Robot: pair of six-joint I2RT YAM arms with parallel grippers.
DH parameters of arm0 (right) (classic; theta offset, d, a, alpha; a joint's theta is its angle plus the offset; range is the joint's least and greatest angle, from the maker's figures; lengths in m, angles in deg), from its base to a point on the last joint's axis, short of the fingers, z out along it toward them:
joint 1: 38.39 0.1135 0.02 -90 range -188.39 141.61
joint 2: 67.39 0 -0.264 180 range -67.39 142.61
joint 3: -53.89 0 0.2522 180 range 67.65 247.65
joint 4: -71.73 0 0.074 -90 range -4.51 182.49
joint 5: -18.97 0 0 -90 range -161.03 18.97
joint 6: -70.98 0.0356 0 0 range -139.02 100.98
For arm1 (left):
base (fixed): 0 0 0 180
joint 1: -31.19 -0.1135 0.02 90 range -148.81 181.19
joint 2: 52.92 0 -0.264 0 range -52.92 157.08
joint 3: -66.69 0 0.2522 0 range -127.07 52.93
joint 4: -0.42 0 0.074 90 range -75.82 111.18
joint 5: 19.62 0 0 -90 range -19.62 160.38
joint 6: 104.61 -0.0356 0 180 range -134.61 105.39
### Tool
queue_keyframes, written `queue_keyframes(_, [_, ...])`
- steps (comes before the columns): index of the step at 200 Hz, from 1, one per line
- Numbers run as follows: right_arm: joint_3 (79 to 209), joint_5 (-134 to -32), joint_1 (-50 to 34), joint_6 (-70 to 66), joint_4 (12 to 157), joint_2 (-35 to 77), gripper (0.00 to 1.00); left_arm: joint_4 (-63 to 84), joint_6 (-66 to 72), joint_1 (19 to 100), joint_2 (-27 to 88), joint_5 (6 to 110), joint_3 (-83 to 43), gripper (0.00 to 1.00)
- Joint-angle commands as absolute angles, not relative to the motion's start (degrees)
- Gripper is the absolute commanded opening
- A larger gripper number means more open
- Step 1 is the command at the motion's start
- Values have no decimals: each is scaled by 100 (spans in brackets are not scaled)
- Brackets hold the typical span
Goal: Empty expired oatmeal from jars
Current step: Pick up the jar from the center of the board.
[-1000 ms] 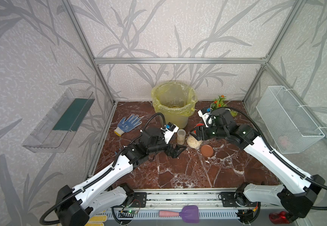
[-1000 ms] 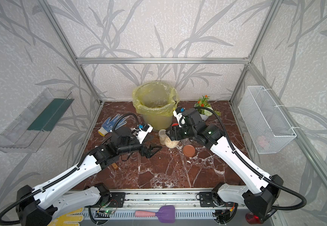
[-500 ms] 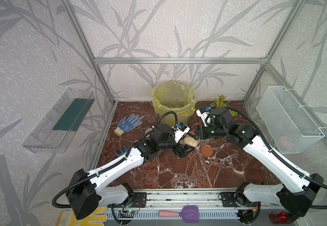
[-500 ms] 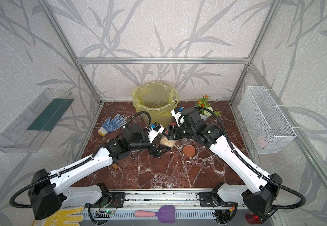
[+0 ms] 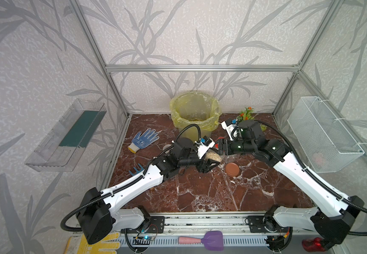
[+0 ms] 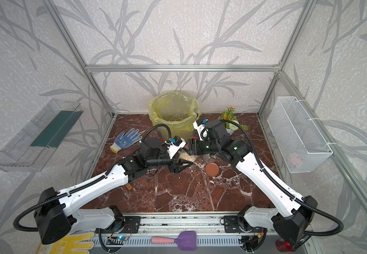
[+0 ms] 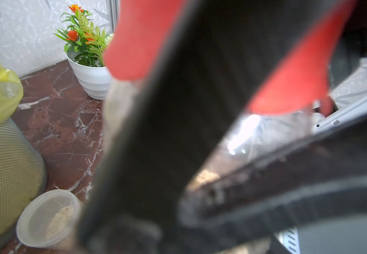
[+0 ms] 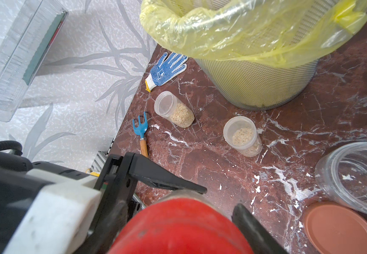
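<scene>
Reaching over the dark red marble table (image 5: 200, 198), my two arms meet on the near side of the big mesh bin with the yellow bag (image 5: 209, 126). A wide clear jar (image 8: 354, 176), almost bare, stands right of my claws, with a flat brown lid (image 8: 341, 228) just nearer. Between my claws is a small clear jar (image 5: 213, 156) holding pale oatmeal (image 6: 184, 156). My right claw (image 5: 219, 147) pinches its round red lid (image 8: 178, 226). My left claw (image 5: 209, 165) touches its side; I cannot tell if it squeezes. Two slim open jars (image 8: 173, 110) with oatmeal stand left, by the bin.
</scene>
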State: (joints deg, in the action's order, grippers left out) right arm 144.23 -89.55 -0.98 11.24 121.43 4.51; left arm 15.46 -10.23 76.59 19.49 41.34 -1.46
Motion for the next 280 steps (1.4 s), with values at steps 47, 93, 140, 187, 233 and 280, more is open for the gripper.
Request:
queue_keyframes(47, [14117,-9194,-60,1218,11788,139,51,1130,-1032,7751,2032,4341,-286,20])
queue_keyframes(93, [14061,-9212,-57,1244,11747,82,66,1035,-1129,7762,1987,4566,-210,6])
queue_keyframes(140, [14043,-9256,-60,1270,11673,91,72,935,-1186,7760,1995,4715,-166,0])
queue_keyframes(187, [14104,-9107,-58,1318,11705,117,91,791,-1358,7766,1875,4957,-72,0])
queue_keyframes(233, [14034,-9002,-119,1495,11731,-90,99,856,-1625,7752,1623,5394,57,0])
queue_keyframes(280, [14038,-9032,-631,1717,12190,-686,99,927,-2129,7760,1469,6224,186,0])
